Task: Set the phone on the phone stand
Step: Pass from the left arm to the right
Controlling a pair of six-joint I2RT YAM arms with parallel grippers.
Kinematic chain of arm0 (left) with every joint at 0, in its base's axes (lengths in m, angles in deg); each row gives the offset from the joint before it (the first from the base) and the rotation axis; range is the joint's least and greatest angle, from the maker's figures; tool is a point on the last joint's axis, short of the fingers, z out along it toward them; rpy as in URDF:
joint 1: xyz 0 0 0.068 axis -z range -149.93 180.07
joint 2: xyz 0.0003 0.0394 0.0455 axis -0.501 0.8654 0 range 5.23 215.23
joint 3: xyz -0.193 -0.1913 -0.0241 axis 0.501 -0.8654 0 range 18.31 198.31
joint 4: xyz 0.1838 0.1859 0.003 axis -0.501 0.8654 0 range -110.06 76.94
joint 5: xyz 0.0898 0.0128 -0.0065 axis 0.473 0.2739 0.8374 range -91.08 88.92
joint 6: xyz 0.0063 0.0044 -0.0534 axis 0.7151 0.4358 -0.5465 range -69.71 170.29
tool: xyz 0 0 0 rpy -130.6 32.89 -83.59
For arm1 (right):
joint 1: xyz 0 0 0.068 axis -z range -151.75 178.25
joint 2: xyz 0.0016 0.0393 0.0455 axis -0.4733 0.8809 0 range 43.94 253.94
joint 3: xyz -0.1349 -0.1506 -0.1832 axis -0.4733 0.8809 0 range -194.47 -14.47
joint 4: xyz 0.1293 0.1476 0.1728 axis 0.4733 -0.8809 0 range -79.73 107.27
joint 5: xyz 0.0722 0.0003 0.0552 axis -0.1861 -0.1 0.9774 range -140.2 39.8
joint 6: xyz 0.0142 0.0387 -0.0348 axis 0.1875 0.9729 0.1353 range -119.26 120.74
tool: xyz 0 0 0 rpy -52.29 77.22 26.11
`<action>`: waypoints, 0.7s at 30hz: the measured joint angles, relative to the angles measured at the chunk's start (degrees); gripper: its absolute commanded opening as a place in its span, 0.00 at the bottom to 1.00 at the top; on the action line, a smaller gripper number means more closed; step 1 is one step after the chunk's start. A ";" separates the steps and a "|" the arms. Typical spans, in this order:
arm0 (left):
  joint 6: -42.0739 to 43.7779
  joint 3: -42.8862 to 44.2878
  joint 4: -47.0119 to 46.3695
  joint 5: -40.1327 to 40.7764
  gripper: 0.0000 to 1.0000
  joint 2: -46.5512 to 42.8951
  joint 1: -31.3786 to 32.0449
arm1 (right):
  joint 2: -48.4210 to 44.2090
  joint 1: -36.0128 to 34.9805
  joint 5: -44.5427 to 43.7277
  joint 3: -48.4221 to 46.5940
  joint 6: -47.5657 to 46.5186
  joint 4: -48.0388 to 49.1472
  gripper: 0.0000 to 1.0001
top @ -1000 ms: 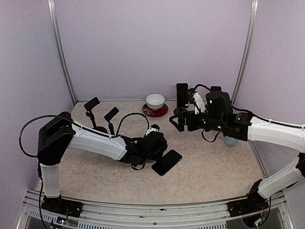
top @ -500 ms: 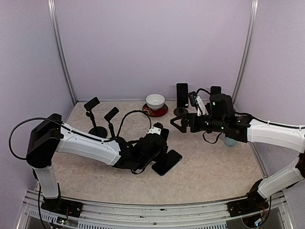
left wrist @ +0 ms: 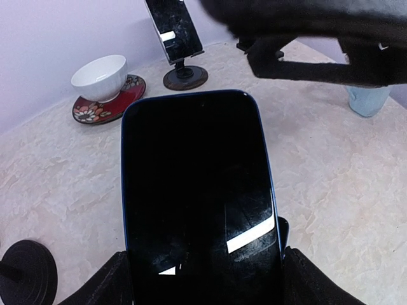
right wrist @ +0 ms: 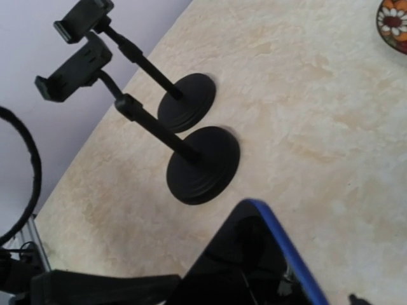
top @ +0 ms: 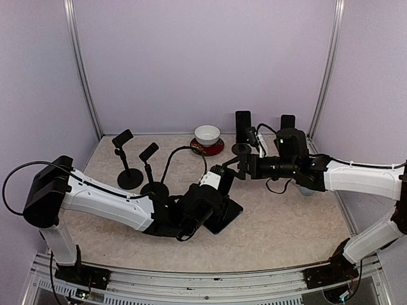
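A beige mottled table (top: 286, 229) sits between plain lilac walls (top: 203, 57).

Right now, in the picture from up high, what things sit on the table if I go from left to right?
Left phone stand → second phone stand → phone in the left claw → phone propped on a stand → blue cup.

The phone (left wrist: 197, 190) has a smooth, shiny black glass face that mirrors bright lights, with a thin blue rim. The surface (top: 286, 222) looks like pale stone, beige and speckled, a bit dull. The two phone stands (right wrist: 191, 149) look like matt black plastic with ringed round feet. The bowl (left wrist: 100, 77) is glossy white, like china, on a shiny red flowered saucer (left wrist: 108, 105).
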 measured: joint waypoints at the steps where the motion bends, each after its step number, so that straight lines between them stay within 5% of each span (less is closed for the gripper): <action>1: 0.50 -0.33 -0.83 0.11 0.62 -0.33 0.31 | 0.00 0.04 0.31 0.07 0.22 0.20 0.96; 21: 5.77 -2.27 -8.46 0.31 0.61 -2.29 3.04 | 3.48 0.44 8.33 0.20 5.42 7.87 0.82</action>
